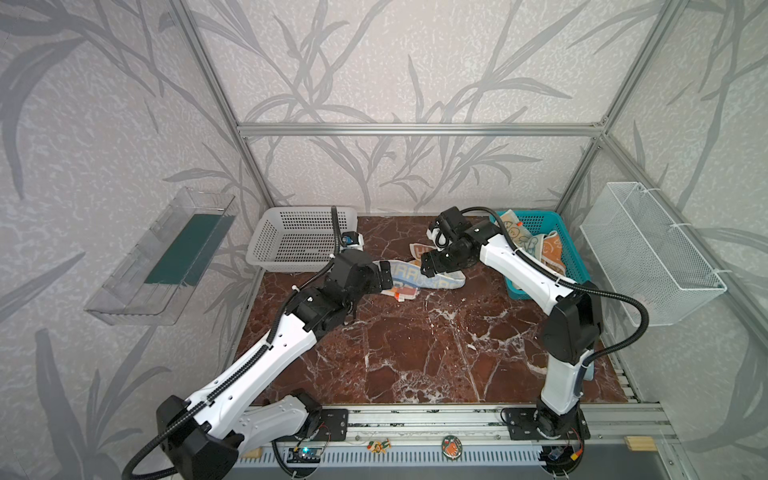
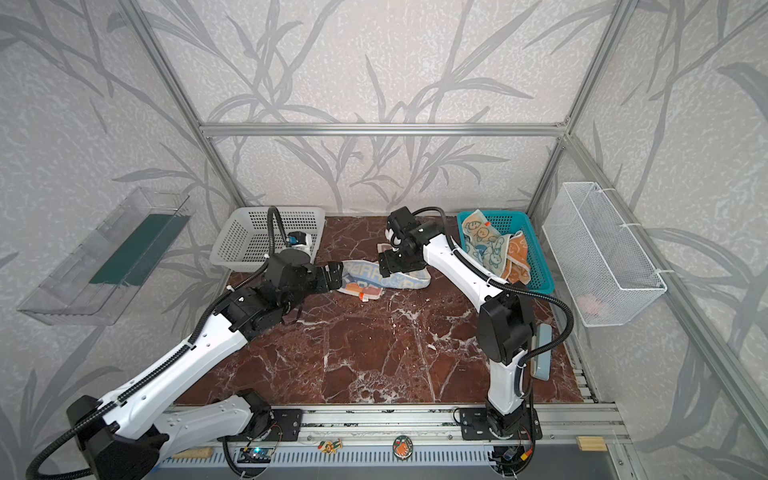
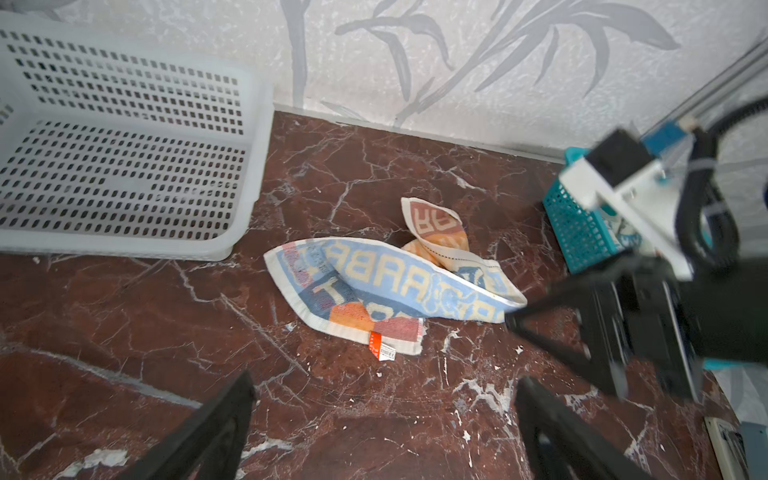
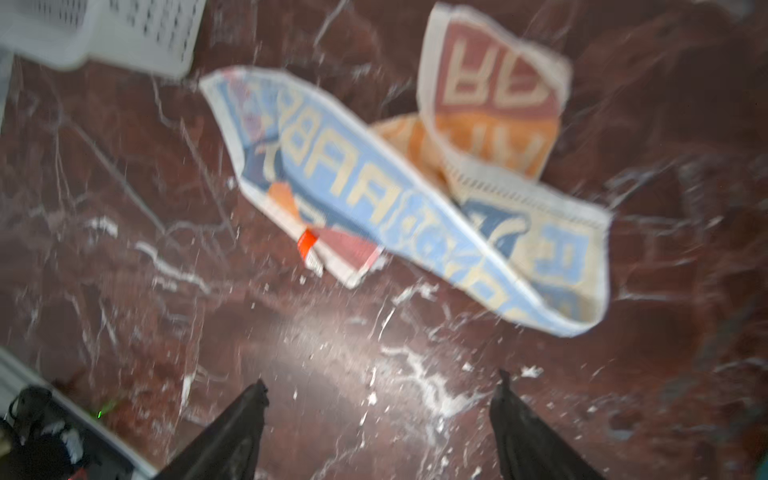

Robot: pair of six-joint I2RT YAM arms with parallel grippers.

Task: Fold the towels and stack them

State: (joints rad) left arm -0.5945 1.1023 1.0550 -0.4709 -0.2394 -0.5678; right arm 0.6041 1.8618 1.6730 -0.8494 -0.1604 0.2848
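1. Left wrist view: the lettered towel [image 3: 374,282] lies crumpled on the table [image 3: 166,332], near the white basket [image 3: 255,137].
2. Left end effector [image 3: 384,378]: jaws wide, holding nothing.
3. Right end effector [image 4: 381,376]: jaws wide, holding nothing, well above the lettered towel.
4. In a top view, the bunny towel [image 2: 484,241] and the orange towel [image 2: 519,257] lie bunched in the blue basket [image 2: 540,266].
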